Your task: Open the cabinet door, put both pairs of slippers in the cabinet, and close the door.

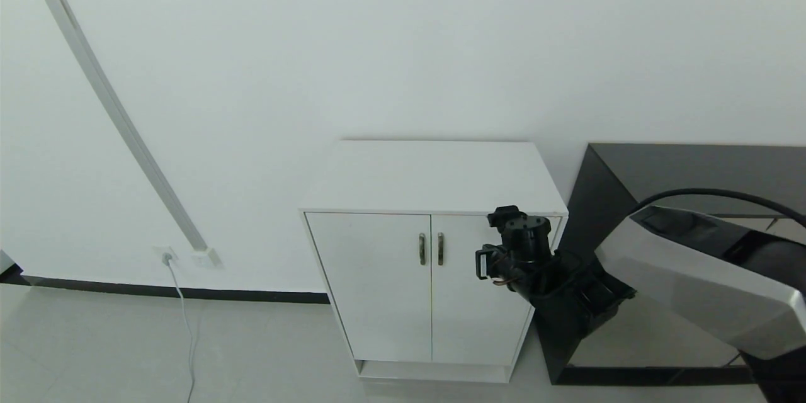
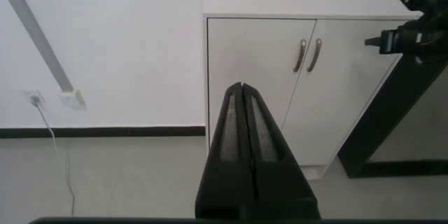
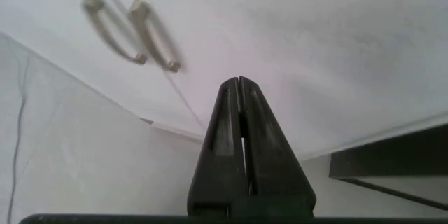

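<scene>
Floor (image 1: 113,352) of pale grey tile lies open on the robot's left of the white two-door wooden cabinet (image 1: 434,176). It is crossed only by a thin white cable (image 1: 187,321) hanging from a wall socket (image 1: 167,257) and trailing toward the near edge. The cabinet stands with its back against the white wall. On its right side a glossy black slab-sided unit (image 1: 630,170) stands just beside it. Both doors are shut: the left door (image 1: 371,289) and right door (image 1: 469,327) meet at a straight centre seam. The two slim metal handles (image 1: 422,249) stand upright on either side of that seam. A shallow open recess runs below the doors.

The right arm (image 1: 535,264) hangs in front of the right door's upper outer corner. The right tool (image 3: 241,87) points at that door with its fingers drawn together and nothing between them. The handles lie off to one side of it. Whether its tip touches the panel cannot be told. The left tool (image 2: 241,87) is pressed closed and empty, well back from the cabinet and aimed toward the left door.

The right arm hides the right door's upper outer edge in the head view. The black unit is cut off by the picture edge. A grey conduit strip (image 1: 119,113) runs slantwise up the wall and out of the picture.
</scene>
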Controlling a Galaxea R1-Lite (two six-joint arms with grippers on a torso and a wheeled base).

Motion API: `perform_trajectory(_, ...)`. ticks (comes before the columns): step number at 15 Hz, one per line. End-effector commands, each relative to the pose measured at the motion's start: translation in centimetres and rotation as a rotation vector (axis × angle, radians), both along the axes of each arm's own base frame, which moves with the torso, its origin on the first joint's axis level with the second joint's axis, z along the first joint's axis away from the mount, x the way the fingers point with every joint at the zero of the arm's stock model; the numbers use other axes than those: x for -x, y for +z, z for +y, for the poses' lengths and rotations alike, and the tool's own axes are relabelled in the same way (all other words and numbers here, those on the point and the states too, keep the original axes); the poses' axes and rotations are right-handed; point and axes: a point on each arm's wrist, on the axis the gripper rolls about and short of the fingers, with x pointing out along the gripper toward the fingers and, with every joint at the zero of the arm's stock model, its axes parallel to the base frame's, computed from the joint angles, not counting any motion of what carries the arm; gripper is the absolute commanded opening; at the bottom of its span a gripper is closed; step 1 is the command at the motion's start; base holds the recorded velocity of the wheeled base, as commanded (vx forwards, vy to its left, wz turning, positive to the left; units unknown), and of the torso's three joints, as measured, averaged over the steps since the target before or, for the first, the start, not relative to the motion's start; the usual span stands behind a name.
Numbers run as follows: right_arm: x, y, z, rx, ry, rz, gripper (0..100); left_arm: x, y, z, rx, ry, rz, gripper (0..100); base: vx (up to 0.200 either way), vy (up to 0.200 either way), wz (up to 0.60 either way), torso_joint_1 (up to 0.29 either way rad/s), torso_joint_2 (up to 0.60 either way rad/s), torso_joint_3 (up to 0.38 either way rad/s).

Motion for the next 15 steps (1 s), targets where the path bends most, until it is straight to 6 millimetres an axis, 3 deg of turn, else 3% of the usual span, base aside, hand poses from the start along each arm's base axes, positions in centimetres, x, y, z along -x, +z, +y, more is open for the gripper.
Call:
perform_trajectory(1,2.7,3.2,-1.0,-0.018,-0.017,-0.045,0,0.0,0.0,0.0,0.002,-0.001,0.001,0,0.0,0.0,0.0,0.0,0.0,0.0)
perform_trajectory(8,8.4,6.1,-10.9,0.009,-0.214,-0.031,0,0.0,0.0,0.0,0.002,0.001,0.001,0,0.0,0.0,0.0,0.0,0.0,0.0)
perform_trajectory(15,13.6,8.1,-17.2,0.057,-0.39,-0.044,0,0.0,0.0,0.0,0.002,0.001,0.001,0,0.0,0.0,0.0,0.0,0.0,0.0)
